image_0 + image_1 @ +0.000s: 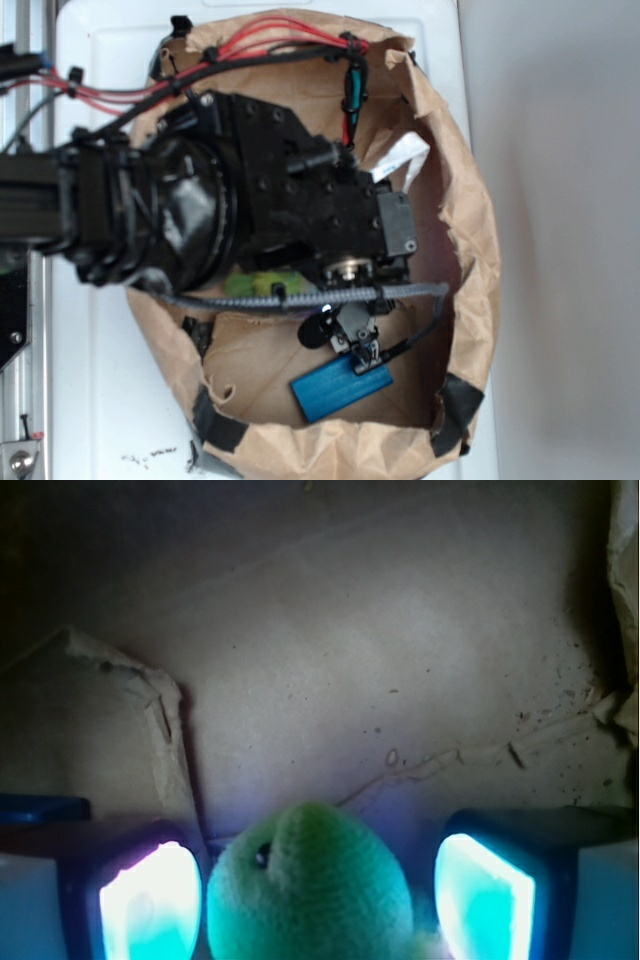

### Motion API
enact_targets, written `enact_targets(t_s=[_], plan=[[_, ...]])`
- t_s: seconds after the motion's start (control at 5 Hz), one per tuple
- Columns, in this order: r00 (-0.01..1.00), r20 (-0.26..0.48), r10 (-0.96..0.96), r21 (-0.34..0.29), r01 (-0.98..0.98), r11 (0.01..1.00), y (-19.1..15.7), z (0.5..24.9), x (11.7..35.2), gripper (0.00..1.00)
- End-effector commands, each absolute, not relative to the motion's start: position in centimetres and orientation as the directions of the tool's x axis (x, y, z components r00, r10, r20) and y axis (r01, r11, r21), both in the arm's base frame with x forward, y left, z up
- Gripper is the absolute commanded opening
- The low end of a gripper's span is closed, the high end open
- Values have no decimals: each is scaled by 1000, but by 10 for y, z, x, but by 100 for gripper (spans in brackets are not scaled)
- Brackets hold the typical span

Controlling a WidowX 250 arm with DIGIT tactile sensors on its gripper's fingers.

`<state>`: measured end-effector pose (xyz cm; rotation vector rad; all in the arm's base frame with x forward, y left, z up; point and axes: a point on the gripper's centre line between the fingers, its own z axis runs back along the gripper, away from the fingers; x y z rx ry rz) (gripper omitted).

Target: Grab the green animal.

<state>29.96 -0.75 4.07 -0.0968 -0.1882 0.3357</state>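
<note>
- Green animal (310,885) shows best in the wrist view: a fuzzy green plush with one small dark eye, low in the picture, lying on the brown paper (330,660) between the two fingers of the tool (318,890).
- Left of the green animal stands the left finger (150,900), glowing pale; a narrow gap seems to separate it from the plush, though glare makes contact hard to judge.
- Right of the green animal stands the right finger (485,895), clearly apart from it, so the tool is spread wide and grips nothing.
- In the exterior view the black arm (250,200) covers most of the green animal (262,285); only a yellow-green strip peeks out under it.
- Right of and below that strip, a blue block (342,388) lies on the paper.
</note>
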Motion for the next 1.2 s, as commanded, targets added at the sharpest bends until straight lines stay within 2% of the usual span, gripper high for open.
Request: enact_targets(t_s=[0.0, 0.6, 0.8, 1.0], plan=[[928, 212, 306, -148, -279, 949, -13, 53, 310, 0], [916, 215, 340, -151, -313, 938, -13, 53, 310, 0], [869, 286, 404, -70, -401, 913, 7, 90, 318, 0], [890, 230, 393, -123, -374, 919, 17, 123, 321, 0]])
